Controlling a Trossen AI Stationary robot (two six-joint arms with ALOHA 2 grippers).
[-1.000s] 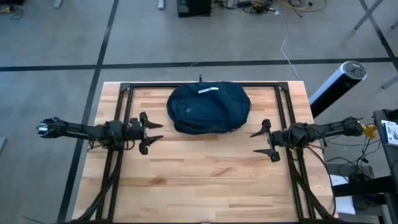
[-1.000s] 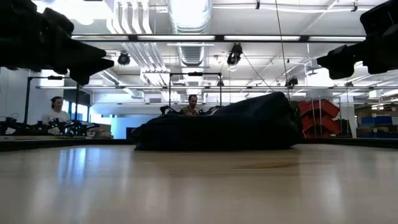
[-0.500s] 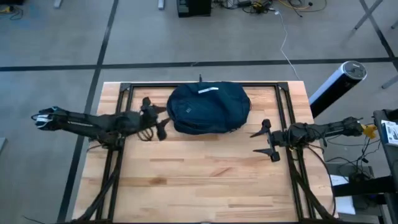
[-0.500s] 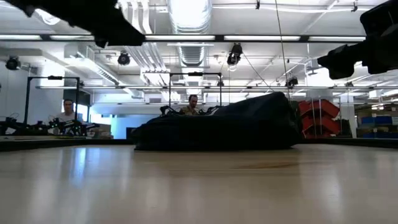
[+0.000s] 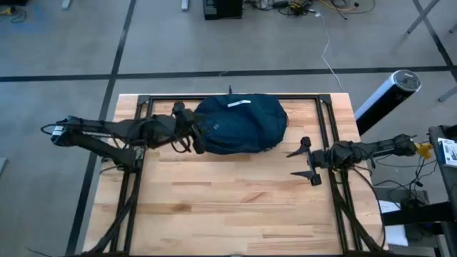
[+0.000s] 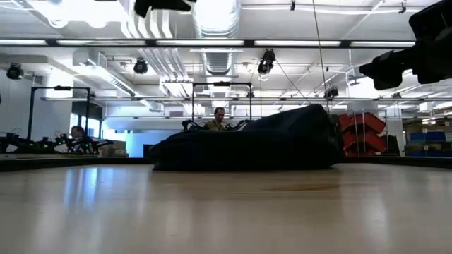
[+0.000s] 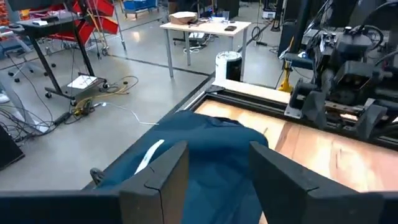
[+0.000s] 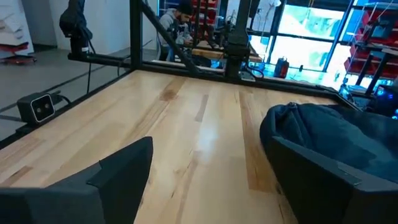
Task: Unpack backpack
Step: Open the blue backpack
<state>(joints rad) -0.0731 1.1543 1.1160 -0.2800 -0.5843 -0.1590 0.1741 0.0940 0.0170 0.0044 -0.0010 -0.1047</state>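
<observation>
Both arms: dark, near-black slim links, matte finish. Left arm [image 5: 107,132] has thin black cables looping beside the links and a pale, whitish spot at its outer end. Right arm [image 5: 371,150] ends outward in a yellow part, cables trailing off below. Left pincer [image 7: 214,180]: two broad flat dark-grey fingers [image 7: 158,180], blocky, bevelled edges. Right pincer [image 8: 205,186]: same dark plates, smooth faces, no markings visible. Screws too small to tell.

the high view looks straight down on the table [image 5: 228,207], the low view level across it, and both wrist views share the backpack [image 7: 205,155].
</observation>
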